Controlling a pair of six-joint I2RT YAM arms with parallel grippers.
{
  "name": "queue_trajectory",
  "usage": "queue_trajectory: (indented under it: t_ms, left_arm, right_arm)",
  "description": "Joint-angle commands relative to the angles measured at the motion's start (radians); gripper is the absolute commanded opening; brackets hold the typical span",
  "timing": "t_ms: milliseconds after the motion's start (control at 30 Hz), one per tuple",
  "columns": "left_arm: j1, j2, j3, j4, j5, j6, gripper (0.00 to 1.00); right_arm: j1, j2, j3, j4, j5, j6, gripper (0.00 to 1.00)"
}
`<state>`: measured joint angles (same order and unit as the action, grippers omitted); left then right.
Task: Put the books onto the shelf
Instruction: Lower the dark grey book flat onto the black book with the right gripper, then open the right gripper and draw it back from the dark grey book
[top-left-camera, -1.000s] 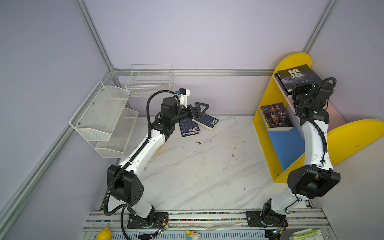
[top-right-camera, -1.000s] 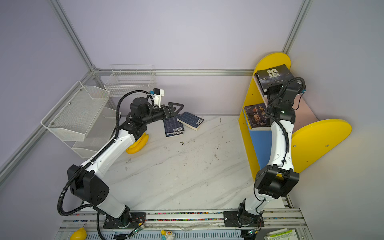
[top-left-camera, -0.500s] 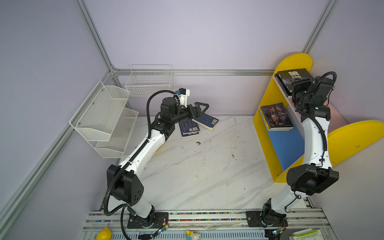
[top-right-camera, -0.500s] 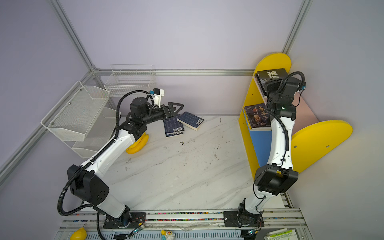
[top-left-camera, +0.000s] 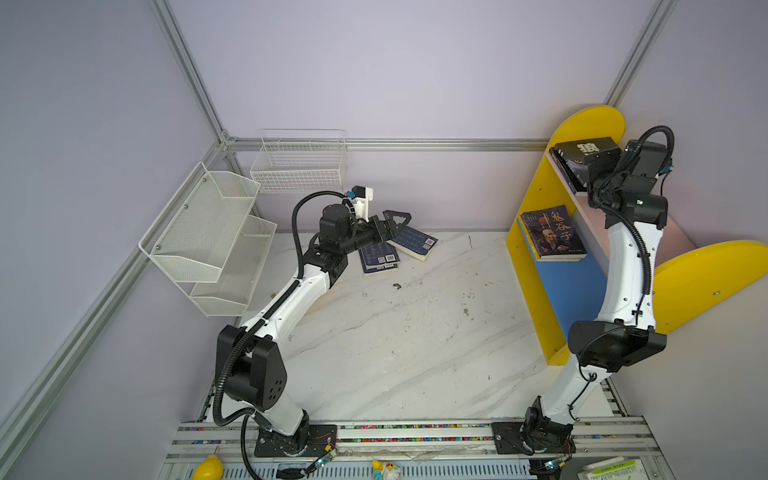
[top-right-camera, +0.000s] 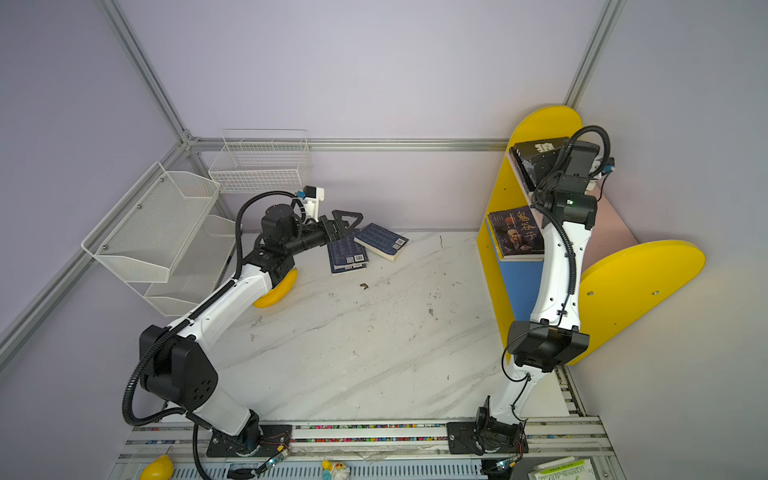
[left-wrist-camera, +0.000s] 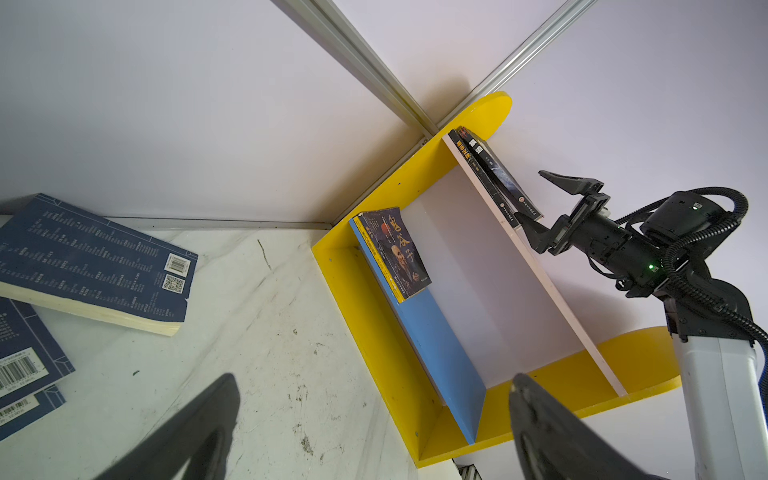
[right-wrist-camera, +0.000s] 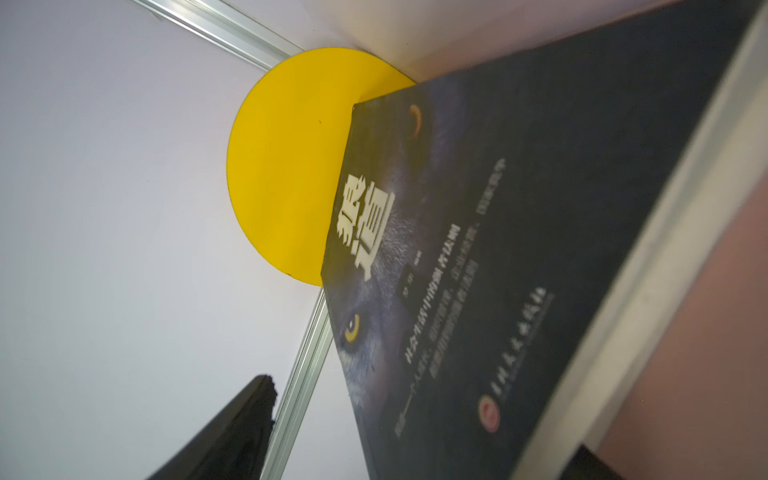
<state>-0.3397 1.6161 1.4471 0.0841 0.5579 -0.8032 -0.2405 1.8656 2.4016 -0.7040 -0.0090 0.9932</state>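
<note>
Left gripper (top-left-camera: 395, 224) hovers with jaws spread wide and empty. Navy books (top-left-camera: 415, 244) lie on the marble table (top-left-camera: 415, 332) just beneath and ahead of its fingers. We note the shelf (top-left-camera: 548, 183) well beyond it, with a dark orange-titled book (top-left-camera: 552, 232) on the blue lower board. Right gripper (left-wrist-camera: 534, 198) sits at the pink upper board with jaws apart. Its upper finger is clear of the black wolf-cover book (right-wrist-camera: 498, 249) lying between them, nothing clamped
</note>
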Motion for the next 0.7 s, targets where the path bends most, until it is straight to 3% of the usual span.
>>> queue_trajectory:
  t_ms: [0,667]
  left_arm:
    - [0.016,-0.046,-0.047,0.107,0.034,-0.033,1.0]
    - [0.051,-0.058,-0.089,0.158,0.046,-0.06,1.0]
  right_arm:
    - [0.012,0.003,0.014,-0.114,0.032,-0.014,0.85]
    - [0.037,0.0,0.11,-0.257,0.118,-0.05,0.93]
